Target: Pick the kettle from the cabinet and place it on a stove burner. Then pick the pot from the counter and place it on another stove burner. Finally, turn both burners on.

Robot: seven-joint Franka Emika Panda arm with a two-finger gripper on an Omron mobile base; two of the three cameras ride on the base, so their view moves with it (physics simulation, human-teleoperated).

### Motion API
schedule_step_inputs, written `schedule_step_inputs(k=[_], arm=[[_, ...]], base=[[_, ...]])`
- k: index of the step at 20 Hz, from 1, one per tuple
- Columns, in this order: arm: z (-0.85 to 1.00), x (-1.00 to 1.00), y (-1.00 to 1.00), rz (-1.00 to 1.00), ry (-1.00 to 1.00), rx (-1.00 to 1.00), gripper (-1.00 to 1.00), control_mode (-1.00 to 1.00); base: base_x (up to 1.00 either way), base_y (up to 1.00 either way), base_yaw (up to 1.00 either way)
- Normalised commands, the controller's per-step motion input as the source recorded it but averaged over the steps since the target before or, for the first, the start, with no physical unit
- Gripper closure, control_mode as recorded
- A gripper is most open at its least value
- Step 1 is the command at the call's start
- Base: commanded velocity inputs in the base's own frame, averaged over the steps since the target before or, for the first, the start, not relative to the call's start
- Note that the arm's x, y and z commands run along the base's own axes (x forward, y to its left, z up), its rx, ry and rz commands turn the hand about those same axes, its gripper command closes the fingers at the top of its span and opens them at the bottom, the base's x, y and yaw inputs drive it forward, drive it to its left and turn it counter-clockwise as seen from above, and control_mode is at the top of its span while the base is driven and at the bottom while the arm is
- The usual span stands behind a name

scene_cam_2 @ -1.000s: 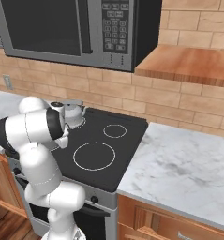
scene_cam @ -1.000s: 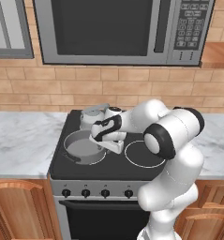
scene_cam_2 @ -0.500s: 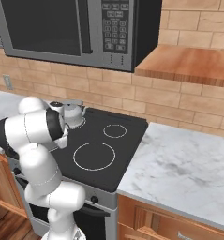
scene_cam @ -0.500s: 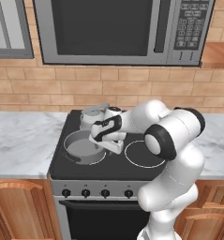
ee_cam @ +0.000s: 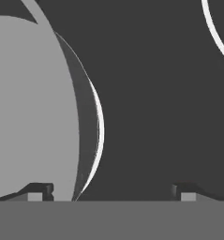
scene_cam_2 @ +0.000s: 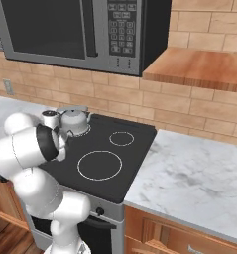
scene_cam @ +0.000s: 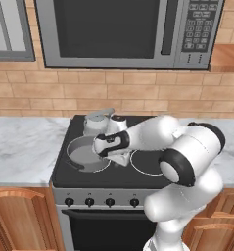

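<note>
Big stainless microwave (scene_cam: 128, 32) with a dark glass door hangs over the tan brick wall, and off to the right is the warm brown wooden cabinet (scene_cam_2: 199, 69) shelf. White marble counter (scene_cam: 20, 144), grey-veined with a thick pale edge, runs either side of the glossy black glass cooktop (scene_cam_2: 115, 163) with its thin white burner rings. On the front left burner sits the pot (scene_cam: 84, 153), low, wide, matte grey, no lid. Right behind it on the back left burner is the kettle (scene_cam: 96, 122), squat, silver-grey, domed lid, arched handle. Down at the pot's right rim is the gripper (ee_cam: 111, 193), fingers spread wide with nothing between them, one fingertip (ee_cam: 38, 191) over the pot's smooth curved wall, the other over bare black glass.
</note>
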Motion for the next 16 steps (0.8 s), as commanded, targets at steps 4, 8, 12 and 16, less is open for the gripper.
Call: schedule_step_inputs(k=[4, 8, 12, 16], arm=[[0.31, -0.54, 0.00, 0.00, -0.19, -0.14, -1.00, -1.00], [0.38, -0.50, 0.04, 0.00, -0.21, -0.20, -1.00, -1.00], [0.50, -0.38, 0.13, 0.00, -0.22, -0.24, -1.00, -1.00], [0.54, -0.10, 0.09, 0.00, -0.19, -0.25, -1.00, -1.00]], base=[[0.00, 0.00, 0.00], [0.00, 0.00, 0.00], [0.00, 0.00, 0.00], [0.00, 0.00, 0.00]])
